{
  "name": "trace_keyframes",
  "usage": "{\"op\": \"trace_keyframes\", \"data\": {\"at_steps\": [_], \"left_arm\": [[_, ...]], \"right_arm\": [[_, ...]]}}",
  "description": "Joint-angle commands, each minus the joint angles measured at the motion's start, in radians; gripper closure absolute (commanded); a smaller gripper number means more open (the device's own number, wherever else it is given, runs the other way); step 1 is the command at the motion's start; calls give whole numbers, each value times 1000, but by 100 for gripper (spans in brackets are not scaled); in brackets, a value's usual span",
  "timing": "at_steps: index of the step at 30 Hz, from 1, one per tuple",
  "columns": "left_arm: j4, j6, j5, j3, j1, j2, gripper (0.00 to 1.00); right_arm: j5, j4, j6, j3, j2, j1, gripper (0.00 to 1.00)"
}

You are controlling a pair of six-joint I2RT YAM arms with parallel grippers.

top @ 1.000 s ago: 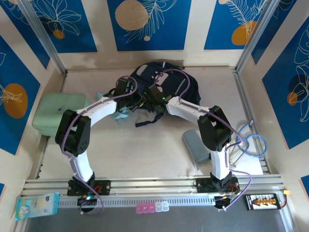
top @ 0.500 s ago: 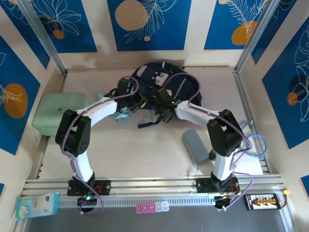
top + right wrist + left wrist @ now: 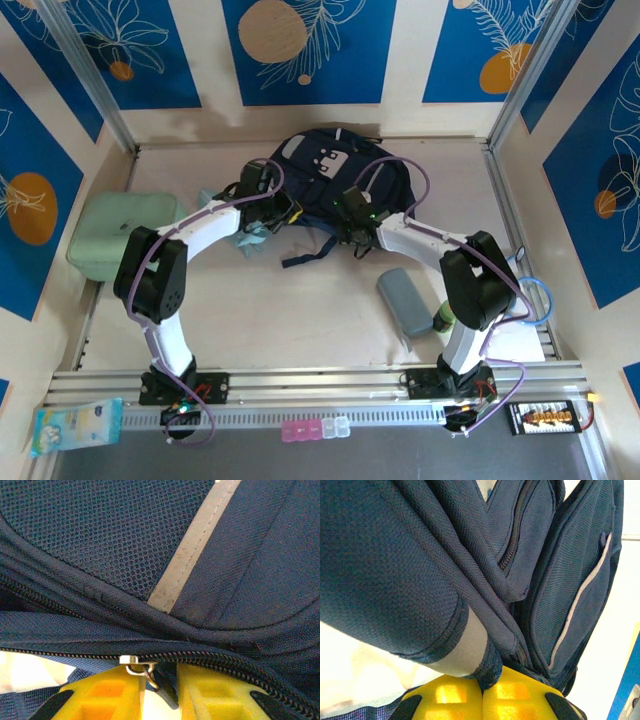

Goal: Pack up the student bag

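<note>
The student bag [image 3: 330, 160], dark navy with grey trim, lies at the back middle of the table. My left gripper [image 3: 285, 210] is at its near left edge. In the left wrist view the left gripper [image 3: 482, 690] is shut, pinching a folded fabric edge of the bag [image 3: 420, 555]. My right gripper [image 3: 346, 216] is at the bag's near edge, right of the left one. In the right wrist view the right gripper [image 3: 161, 680] stands slightly open under the zipper line of the bag [image 3: 100, 530]. The metal slider [image 3: 134, 662] and its dark pull tab hang in the gap.
A mint-green case [image 3: 120, 240] sits at the left wall. A grey-blue pouch [image 3: 405, 300] lies near the right arm's base. A teal item [image 3: 250, 235] lies under the left forearm. A blue cable loop [image 3: 530, 295] and white sheet [image 3: 515, 340] are at the right.
My right gripper has slid to the right along the bag's near edge, and its arm has swung right with it. The left gripper has kept its grip and place.
</note>
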Motion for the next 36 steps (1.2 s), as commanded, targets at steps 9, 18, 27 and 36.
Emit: {"op": "trace_keyframes", "data": {"at_steps": [9, 18, 27, 36], "left_arm": [[4, 40, 22, 32, 18, -25, 100], [13, 52, 15, 36, 42, 12, 100], [-44, 162, 3, 111, 51, 105, 100], [-245, 371, -134, 302, 61, 183, 70]], "right_arm": [[29, -14, -30, 6, 16, -3, 86], [108, -75, 41, -135, -90, -62, 91], [16, -142, 70, -207, -200, -148, 93], [-364, 24, -94, -152, -200, -105, 100]]}}
